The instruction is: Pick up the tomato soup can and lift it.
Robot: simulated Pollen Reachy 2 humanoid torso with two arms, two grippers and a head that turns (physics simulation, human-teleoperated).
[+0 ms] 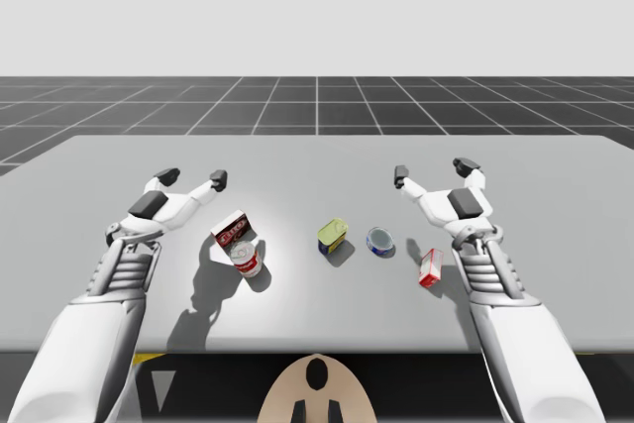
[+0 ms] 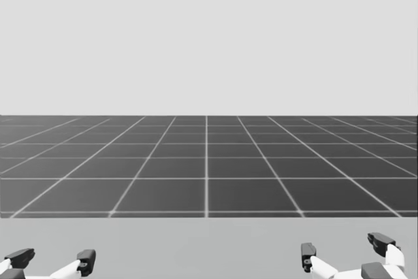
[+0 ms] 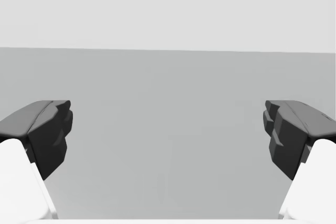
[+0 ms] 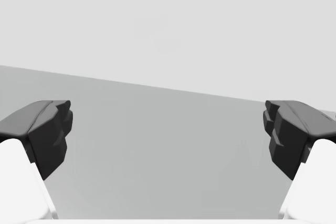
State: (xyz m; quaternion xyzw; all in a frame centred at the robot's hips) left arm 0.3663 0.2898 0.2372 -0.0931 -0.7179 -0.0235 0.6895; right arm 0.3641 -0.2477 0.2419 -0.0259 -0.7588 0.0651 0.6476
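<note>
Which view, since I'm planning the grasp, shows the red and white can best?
The high view: the red and white can sits beside a red and white box near my left arm. The head view aims at the far floor; wrist views look past it.

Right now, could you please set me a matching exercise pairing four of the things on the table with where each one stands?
Things:
1. red-and-white can
2. yellow can
3. blue can
4. small red box

Places:
A. close beside my right arm
B. right beside the red-and-white box
C. between the yellow can and the small red box
D. between the red-and-white can and the blue can

Pairs: 1-B; 2-D; 3-C; 4-A
</note>
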